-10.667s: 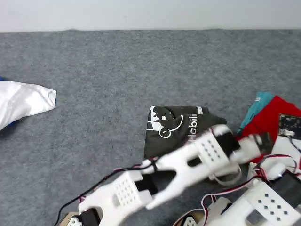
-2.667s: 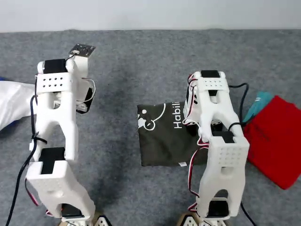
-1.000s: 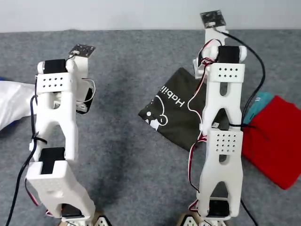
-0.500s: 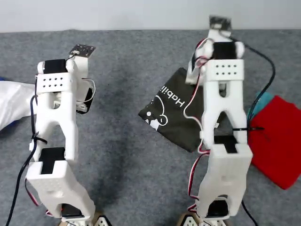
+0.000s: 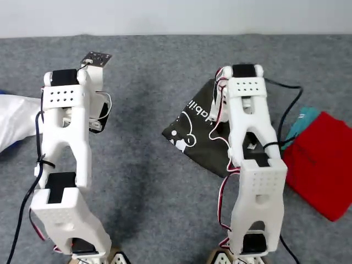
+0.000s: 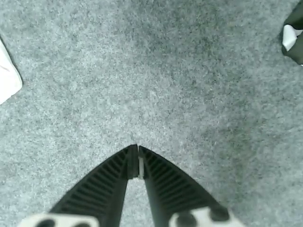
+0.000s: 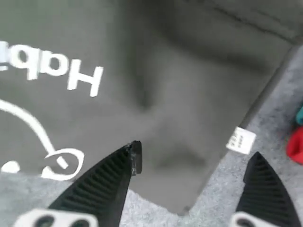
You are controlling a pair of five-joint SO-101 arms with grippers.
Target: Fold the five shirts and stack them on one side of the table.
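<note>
A folded dark shirt (image 5: 192,129) with white print lies at an angle mid-table. My right arm (image 5: 250,126) stands over its right half. In the right wrist view my right gripper (image 7: 194,163) hangs open just above the dark shirt (image 7: 156,85), nothing between its fingers, with a white tag (image 7: 240,139) at the shirt's edge. A red shirt (image 5: 322,165) and a teal one (image 5: 300,124) lie to the right. A white shirt (image 5: 16,124) lies at the left edge. My left gripper (image 6: 137,161) is shut and empty over bare grey cloth, with the white shirt's corner (image 6: 7,78) to one side.
The table is covered in grey fabric (image 5: 143,71) and ends at a pale wall at the back. My left arm (image 5: 66,137) stands upright between the white shirt and the dark one. Bare cloth stretches across the back and the middle.
My right arm has drawn back from the dark shirt's far edge toward its base. The shirt stays where it was turned. The left arm has swung back from across the table.
</note>
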